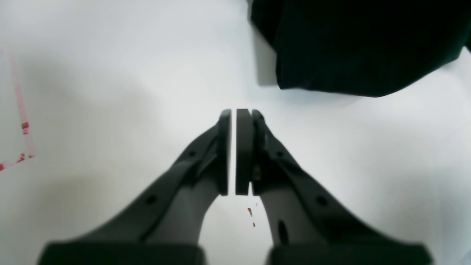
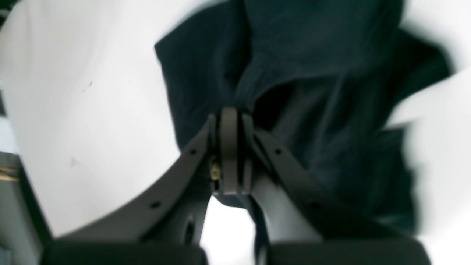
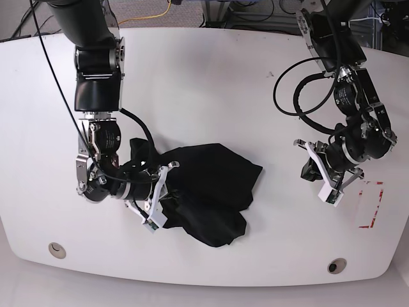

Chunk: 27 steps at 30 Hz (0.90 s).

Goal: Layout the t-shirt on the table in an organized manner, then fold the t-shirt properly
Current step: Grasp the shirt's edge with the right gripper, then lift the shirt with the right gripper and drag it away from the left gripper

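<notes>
Our right gripper (image 2: 229, 121) has its jaws pressed together on a fold of the t-shirt (image 2: 312, 95); in the right wrist view the dark cloth bunches up out of the fingertips and hangs in soft, deep pleats behind them. Our left gripper (image 1: 234, 114) has its jaws drawn together too, with only a thin slit of white showing between the flat pads, and it holds nothing. The fingers (image 1: 184, 165) are matte dark plastic, tapering from broad bases to narrow tips, with small round holes along their sides.

The t-shirt (image 3: 211, 192) is plain black, soft and matte, and lies crumpled in a loose heap on the near middle part of the table (image 3: 211, 83), rumpled into rounded lobes rather than spread flat. In the base view one edge of the heap is gathered at our right gripper (image 3: 160, 195), which sits at the side of the garment. Our left gripper (image 3: 332, 182) is well apart from the cloth, over bare tabletop; from its wrist camera a rounded edge of the t-shirt (image 1: 360, 44) shows ahead and off to one side of the tips, not touching them.

The table is glossy white with rounded corners. A red tape outline (image 3: 369, 206) lies just beside our left gripper, and two round metal grommets (image 3: 57, 249) sit near the front edge.
</notes>
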Tool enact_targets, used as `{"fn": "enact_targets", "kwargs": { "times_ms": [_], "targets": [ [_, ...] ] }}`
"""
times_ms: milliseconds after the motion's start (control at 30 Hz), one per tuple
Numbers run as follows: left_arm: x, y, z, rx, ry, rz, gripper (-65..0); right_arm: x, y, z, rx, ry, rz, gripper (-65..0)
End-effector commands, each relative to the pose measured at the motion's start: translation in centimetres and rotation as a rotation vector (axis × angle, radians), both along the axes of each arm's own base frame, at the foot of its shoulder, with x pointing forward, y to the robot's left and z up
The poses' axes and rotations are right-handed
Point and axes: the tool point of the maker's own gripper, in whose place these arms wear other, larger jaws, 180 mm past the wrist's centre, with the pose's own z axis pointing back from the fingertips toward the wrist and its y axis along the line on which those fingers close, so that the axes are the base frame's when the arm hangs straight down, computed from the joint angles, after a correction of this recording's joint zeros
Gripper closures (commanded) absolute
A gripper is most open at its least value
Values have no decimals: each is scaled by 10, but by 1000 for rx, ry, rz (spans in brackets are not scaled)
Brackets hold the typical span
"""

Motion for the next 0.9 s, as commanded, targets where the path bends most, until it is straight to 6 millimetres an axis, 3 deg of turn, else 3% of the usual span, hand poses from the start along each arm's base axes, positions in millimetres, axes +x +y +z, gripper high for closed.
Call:
{"fn": "enact_targets", "kwargs": {
  "times_ms": [0, 367, 600, 800, 867],
  "targets": [
    [5, -1, 12, -3, -41, -8, 0, 7, 5, 56, -13, -178, 37, 0],
    [9, -5, 19, -38, -94, -8, 0, 15, 10, 117, -73, -367, 77, 0],
    [19, -39, 29, -170, -164, -11, 0, 18, 17, 136, -123, -430, 123, 0],
    [21, -60, 15, -252, -122, -20, 0, 20, 27, 167, -154, -523, 158, 0],
    [20, -67, 10, -272, -108, -23, 0, 26, 21, 180, -171, -552, 150, 0]
  ]
}}
